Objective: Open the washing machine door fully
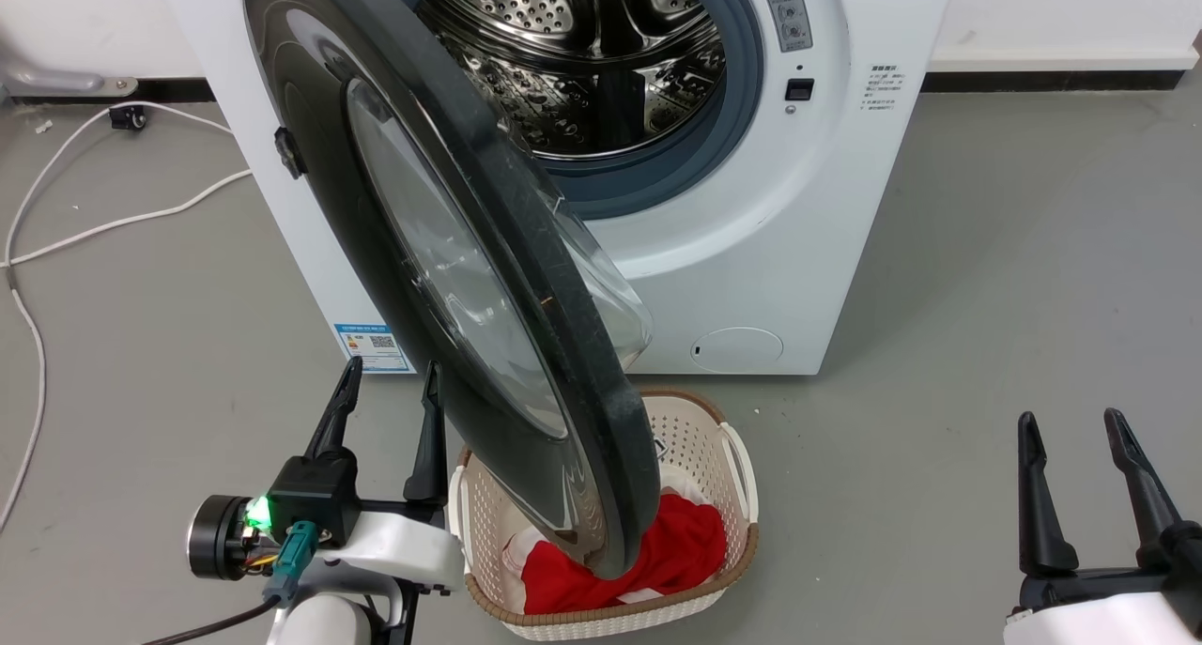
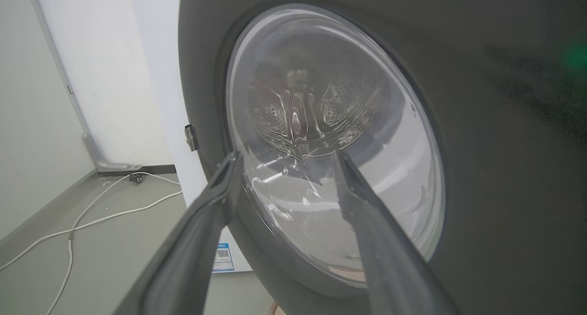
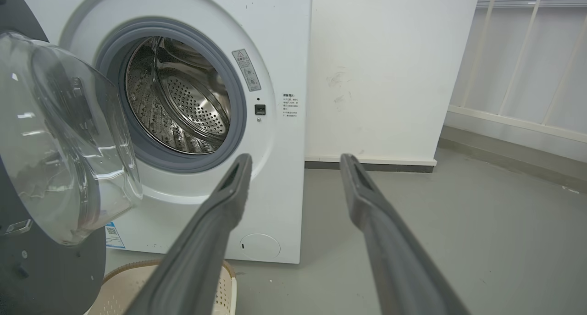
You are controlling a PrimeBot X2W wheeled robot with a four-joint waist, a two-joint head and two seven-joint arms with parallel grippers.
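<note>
Large round glossy black washing machine door (image 1: 451, 279) with clear domed glass bowl: swung about halfway out from the big white boxy front-loader washing machine (image 1: 826, 204), hinged at the machine's left front edge, free rim pointing toward the robot and hanging over the basket; perforated steel drum (image 1: 582, 53) exposed.

Handling, my read: rigid, fairly heavy, moves only on its hinge arc; glossy face likely slippery, so a flat pinch will slide; keep off the glass dome; best purchase looks like the thick outer rim near the free edge, or a push on the inner rim.

Left gripper (image 1: 392, 368): fingers spread wide, holding nothing, just beside the door's outer face with the window between them in the wrist view; contact cannot be told; it sits on the side the door has to swing into. Right gripper (image 1: 1071, 420): fingers wide, empty, well apart from door, well above the grey floor (image 1: 986, 298).

Cream perforated plastic basket (image 1: 700, 420) with brown rim: on the floor just in front of the machine's lower front edge; holds a red cloth (image 1: 676, 551) plus something white; door rim hides part. White cable (image 1: 113, 222) on floor, left of machine.
</note>
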